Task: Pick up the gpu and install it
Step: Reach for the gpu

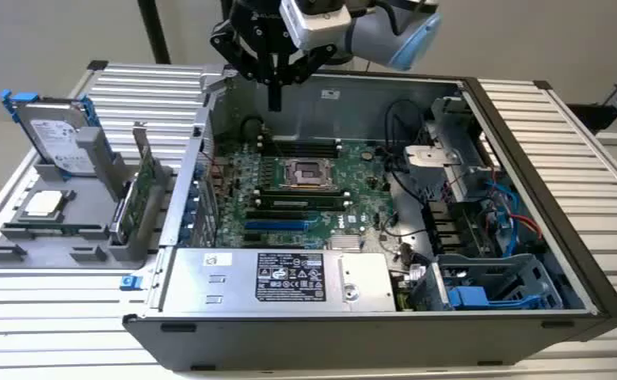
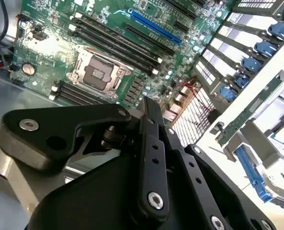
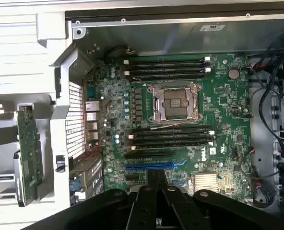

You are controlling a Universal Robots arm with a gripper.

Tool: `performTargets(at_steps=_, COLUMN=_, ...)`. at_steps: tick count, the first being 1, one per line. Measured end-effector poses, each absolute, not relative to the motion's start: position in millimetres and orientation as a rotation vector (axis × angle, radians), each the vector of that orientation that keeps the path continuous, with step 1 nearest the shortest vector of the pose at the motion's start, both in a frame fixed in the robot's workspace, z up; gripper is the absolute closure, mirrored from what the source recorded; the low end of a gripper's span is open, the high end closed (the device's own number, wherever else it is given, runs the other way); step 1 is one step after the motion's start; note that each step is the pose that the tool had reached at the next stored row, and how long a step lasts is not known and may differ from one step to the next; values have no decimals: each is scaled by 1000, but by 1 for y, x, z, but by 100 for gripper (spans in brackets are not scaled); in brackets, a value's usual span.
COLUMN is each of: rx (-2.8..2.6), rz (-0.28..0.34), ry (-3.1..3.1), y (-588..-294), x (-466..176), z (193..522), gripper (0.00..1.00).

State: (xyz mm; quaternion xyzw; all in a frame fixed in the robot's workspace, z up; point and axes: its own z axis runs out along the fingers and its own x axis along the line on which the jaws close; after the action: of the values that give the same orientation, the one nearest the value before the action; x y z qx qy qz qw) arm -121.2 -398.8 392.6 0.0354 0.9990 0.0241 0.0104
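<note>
exterior view | tool (image 1: 274, 100) closed together, over open computer case (image 1: 319, 344) | gpu (image 1: 137, 198) upright in gray rack (image 1: 33, 235)

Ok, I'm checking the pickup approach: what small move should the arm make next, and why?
Probably shift the claw toward the exterior view's left, until it is over the grey holder. The claw hangs empty and looks shut above the open case's motherboard, while the gpu stands upright in that holder outside the case, untouched.
</note>
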Motion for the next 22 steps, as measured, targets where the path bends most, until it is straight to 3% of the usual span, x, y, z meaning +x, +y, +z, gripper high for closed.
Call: performTargets(at_steps=22, rx=110, rz=75, ry=3118, y=-399, x=-128, z=393, gripper=100)
